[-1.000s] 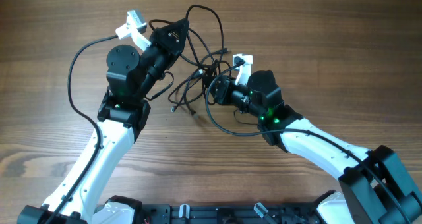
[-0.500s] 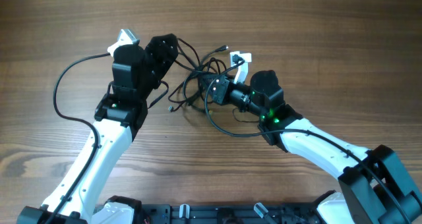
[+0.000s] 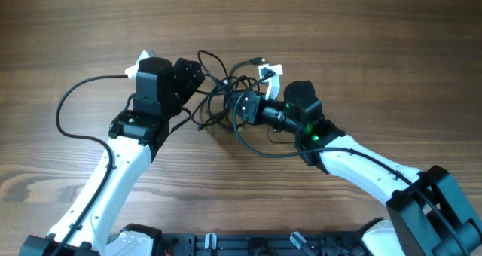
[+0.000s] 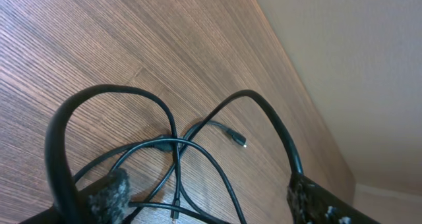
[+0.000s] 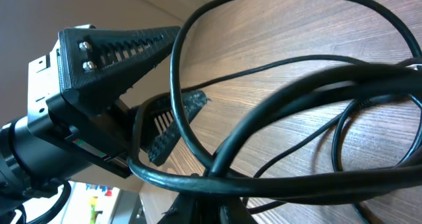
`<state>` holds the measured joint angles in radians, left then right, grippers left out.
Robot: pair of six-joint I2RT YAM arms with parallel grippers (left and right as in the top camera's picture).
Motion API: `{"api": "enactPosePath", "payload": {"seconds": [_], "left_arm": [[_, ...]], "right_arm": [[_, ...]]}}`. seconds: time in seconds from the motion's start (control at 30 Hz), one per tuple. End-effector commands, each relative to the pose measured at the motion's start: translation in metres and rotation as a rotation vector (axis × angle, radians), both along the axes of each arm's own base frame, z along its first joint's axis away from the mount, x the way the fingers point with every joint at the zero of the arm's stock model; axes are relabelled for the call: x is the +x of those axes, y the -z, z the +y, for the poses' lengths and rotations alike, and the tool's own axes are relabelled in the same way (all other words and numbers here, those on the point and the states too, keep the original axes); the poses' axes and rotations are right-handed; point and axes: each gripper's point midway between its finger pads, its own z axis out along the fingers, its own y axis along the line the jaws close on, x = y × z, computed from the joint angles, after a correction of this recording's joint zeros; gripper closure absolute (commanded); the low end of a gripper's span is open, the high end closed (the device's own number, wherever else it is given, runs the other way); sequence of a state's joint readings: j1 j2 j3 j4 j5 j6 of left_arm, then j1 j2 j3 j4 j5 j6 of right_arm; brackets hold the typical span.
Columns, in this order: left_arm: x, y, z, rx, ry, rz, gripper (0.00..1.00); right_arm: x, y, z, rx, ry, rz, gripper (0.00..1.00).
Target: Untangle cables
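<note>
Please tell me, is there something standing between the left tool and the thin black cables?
Nothing visible stands between them. The left tool is open, and the thin black cables pass directly between its fingers, over the brown wooden table.

Thin black cables (image 3: 220, 90), tangled loops

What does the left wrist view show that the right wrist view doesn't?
Only left wrist: its own fingers spread wide, cables looping loose between them, a small plug lying on the table, and the table's far edge.
Only right wrist: the left hand seen from outside, open, and the right hand apparently pinched shut on strands right at the lens.
Both: the black tangle on wood grain.
</note>
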<state>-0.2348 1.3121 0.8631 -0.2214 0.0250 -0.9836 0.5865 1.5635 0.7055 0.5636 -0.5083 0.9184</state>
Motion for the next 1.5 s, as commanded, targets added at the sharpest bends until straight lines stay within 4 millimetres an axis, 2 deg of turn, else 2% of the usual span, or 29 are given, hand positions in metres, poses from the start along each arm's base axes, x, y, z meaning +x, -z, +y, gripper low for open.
{"api": "enactPosePath", "payload": {"seconds": [0.0, 0.03, 0.07, 0.1, 0.17, 0.2, 0.4, 0.47, 0.57, 0.67, 0.8, 0.87, 0.93, 1.0, 1.23, 1.33, 1.47], "left_arm": [[0.002, -0.002, -0.002, 0.012, 0.015, -0.008, 0.23], [0.002, -0.002, -0.002, 0.007, 0.011, -0.007, 0.23], [0.002, -0.002, -0.002, 0.007, 0.01, -0.007, 0.23], [0.002, -0.002, -0.002, 0.007, 0.01, -0.007, 0.24], [0.002, -0.002, -0.002, 0.006, 0.01, -0.008, 0.24], [0.002, -0.002, -0.002, 0.006, 0.01, -0.01, 0.24], [0.005, -0.005, -0.002, 0.003, 0.01, -0.025, 0.23], [0.004, -0.005, -0.005, -0.005, 0.022, -0.023, 0.18], [0.001, -0.005, -0.014, 0.055, 0.142, -0.042, 0.0], [-0.007, 0.005, -0.012, 0.156, 0.222, -0.019, 0.0], [-0.018, 0.017, -0.009, 0.18, 0.242, 0.041, 0.0], [-0.018, 0.01, -0.009, 0.185, 0.247, 0.017, 0.0], [-0.017, -0.007, -0.01, 0.181, 0.244, -0.043, 0.0], [-0.018, -0.036, -0.009, 0.198, 0.256, -0.143, 0.0], [-0.036, -0.101, 0.004, 0.241, 0.217, -0.339, 0.0], [-0.046, -0.113, -0.006, 0.26, 0.304, -0.392, 0.0], [-0.058, -0.104, -0.03, 0.28, 0.509, -0.405, 0.0]], "right_arm": [[-0.005, 0.003, 0.004, 0.002, -0.029, 0.011, 0.71], [-0.005, 0.003, 0.004, 0.002, -0.029, 0.011, 0.65], [-0.005, 0.003, 0.004, 0.002, -0.029, 0.011, 0.69], [-0.005, 0.003, 0.004, 0.002, -0.029, 0.011, 0.79], [-0.005, 0.003, 0.004, 0.002, -0.029, 0.01, 0.92], [-0.005, 0.003, 0.004, 0.002, -0.029, 0.01, 0.96], [-0.005, 0.003, 0.004, 0.002, -0.03, 0.008, 0.96], [-0.005, 0.002, 0.004, 0.006, -0.031, 0.003, 0.96], [-0.011, -0.027, 0.013, 0.096, -0.1, -0.079, 0.96], [-0.009, -0.047, 0.014, 0.176, -0.09, -0.088, 0.96], [-0.001, -0.053, 0.007, 0.21, -0.058, -0.063, 0.96], [0.006, -0.049, 0.0, 0.211, -0.031, -0.031, 0.96], [0.014, -0.045, -0.009, 0.209, 0.0, -0.001, 0.95], [0.02, -0.041, -0.018, 0.208, 0.023, 0.03, 0.96], [0.013, -0.036, -0.016, 0.2, -0.02, 0.058, 0.96], [0.003, -0.039, -0.012, 0.208, -0.086, 0.062, 0.96], [-0.014, -0.055, -0.006, 0.245, -0.205, 0.003, 0.96]]}}
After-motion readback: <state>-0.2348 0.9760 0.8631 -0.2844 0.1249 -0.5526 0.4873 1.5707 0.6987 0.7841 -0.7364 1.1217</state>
